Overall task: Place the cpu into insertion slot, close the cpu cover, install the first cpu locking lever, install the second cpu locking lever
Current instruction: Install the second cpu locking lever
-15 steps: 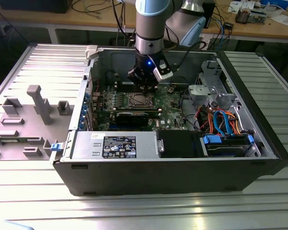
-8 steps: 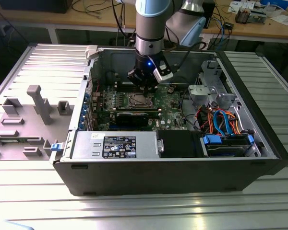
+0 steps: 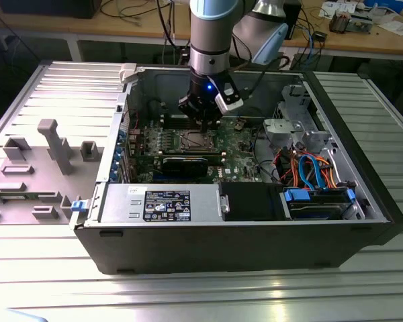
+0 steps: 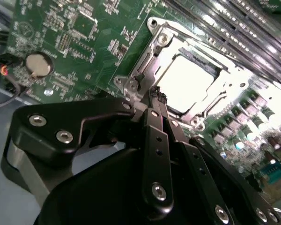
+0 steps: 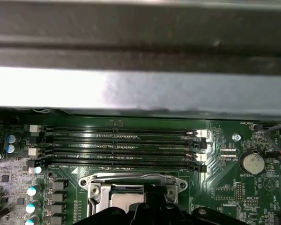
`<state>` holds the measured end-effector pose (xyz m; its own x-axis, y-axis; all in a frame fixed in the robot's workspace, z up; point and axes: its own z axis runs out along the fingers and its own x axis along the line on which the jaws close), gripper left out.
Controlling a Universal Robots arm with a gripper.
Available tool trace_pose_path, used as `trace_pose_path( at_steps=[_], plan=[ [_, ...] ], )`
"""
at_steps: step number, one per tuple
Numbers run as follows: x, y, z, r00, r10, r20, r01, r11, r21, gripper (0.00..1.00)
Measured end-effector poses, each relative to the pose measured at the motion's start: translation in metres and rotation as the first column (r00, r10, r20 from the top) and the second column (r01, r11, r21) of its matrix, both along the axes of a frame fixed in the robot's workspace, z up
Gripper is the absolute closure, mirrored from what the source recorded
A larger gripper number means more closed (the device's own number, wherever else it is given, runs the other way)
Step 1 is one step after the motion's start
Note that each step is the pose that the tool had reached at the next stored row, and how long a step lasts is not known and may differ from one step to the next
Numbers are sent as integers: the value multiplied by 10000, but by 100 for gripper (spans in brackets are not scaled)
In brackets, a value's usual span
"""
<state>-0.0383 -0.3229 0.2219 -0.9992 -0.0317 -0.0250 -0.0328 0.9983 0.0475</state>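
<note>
A: Going across the exterior view from its left: the grey moulded fixture tray sits outside the open black computer case. Inside, the green circuit board carries the small square silver-rimmed insertion slot, and the black two-fingered gripper hangs right over that slot's edge toward the exterior view's right.

B: And the chip?

A: In the second wrist view the flat square cpu with its dull silver-grey top already lies in the insertion slot, and the thin silver cpu cover frame looks to be down around it. The long black memory slots run just beside the socket.

B: The jaws?

A: Drawn together, fingertips meeting with nothing between them, pressing at the cover's edge near a thin metal lever bar. I judge this to be the lever stage.

B: How to do it well?

A: Keep the closed tips squarely on the bar, push down and sideways under its hook, slowly. A slip could scrape the board or the round silver coin cell nearby.
</note>
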Motion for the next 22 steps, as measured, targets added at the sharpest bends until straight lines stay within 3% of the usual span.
trace_pose_path(
  at_steps=[6, 7, 9, 11, 12, 13, 16, 18, 22],
  plan=[
    [-1, -1, 232, 10000, -1, 0, 1, 10000, -89, 89],
    [-1, -5, 236, 10000, -1, 1, 1, 9998, -175, 89],
    [0, -29, 235, 10000, 0, 0, 0, 9998, -199, 89],
    [0, -87, 233, 10000, 0, 0, 0, 9998, -205, 89],
    [0, -111, 231, 10000, 0, 0, 0, 9998, -204, 89],
    [0, -168, 228, 10000, 0, 1, 0, 9998, -177, 89],
    [-1, -238, 224, 10000, -1, 0, 1, 10000, -96, 89],
    [-1, -286, 223, 10000, -25, -4, 25, 10000, -90, 89],
    [-1, -316, 221, 10000, -83, -14, 83, 9999, -91, 89]
  ],
)
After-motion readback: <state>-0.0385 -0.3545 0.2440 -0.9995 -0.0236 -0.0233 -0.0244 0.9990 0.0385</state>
